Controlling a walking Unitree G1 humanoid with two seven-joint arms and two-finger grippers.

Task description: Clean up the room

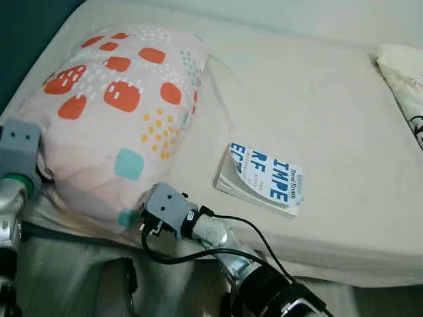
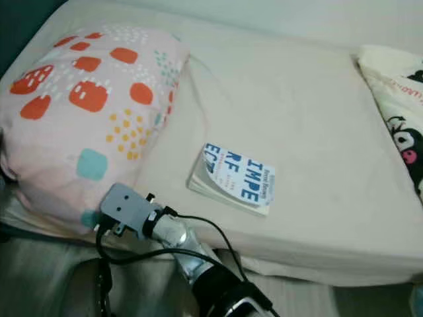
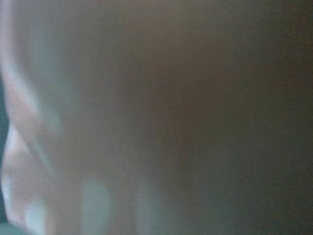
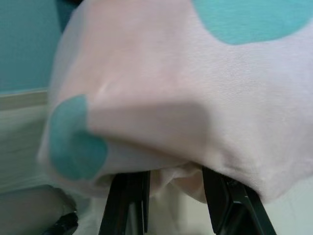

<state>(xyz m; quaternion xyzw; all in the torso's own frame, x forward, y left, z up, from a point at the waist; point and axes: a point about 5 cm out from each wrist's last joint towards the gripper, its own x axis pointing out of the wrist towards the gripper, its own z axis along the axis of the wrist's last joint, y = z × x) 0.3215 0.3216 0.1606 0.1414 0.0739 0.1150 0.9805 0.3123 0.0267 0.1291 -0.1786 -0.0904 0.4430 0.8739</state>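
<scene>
The pillow point(image 1: 119, 112) lay at the bed's point(image 1: 317, 105) left end. The right end effector point(image 4: 176, 205) had its fingers point(image 4: 128, 203) spread under the pillow's near corner. The left end effector's point(image 1: 18, 148) state could not be told. A book point(image 1: 261, 178) lay nearby.

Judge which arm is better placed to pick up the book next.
The right, probably. The right gripper is at the pillow's near corner, with the book just beside it on the bed. The left gripper is at the pillow's left end, with the whole pillow between it and the book.
</scene>
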